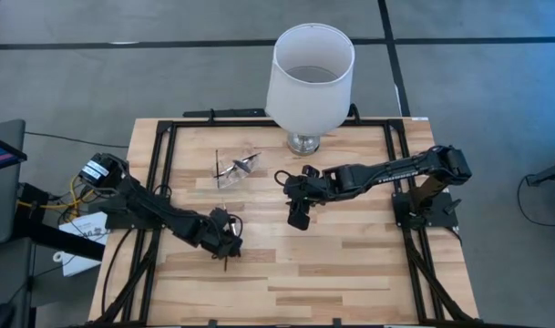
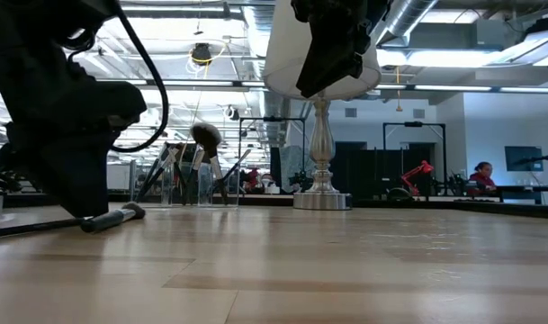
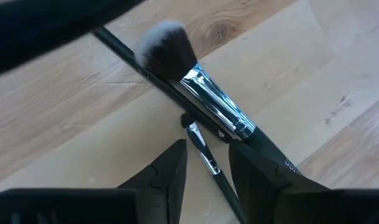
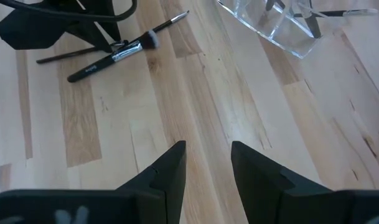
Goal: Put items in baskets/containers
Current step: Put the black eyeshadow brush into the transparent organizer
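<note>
Left gripper (image 3: 208, 171) fingers parted astride thin brush (image 3: 205, 155), its handle end hidden, right gripper (image 4: 208, 165) open.

- The left arm reaches from the counter's left edge toward the middle, bent at the elbow and lying low over the wood.
- The left hand (image 1: 227, 248) points down at the counter; in the left wrist view its two dark fingers (image 3: 170, 171) stand apart with a clear gap between them.
- The right arm stretches from its base at the right side across toward the centre, nearly straight.
- The right hand (image 1: 298, 217) hangs above the counter, tilted downward, its fingers (image 4: 167, 168) parted and closed on nothing.
</note>
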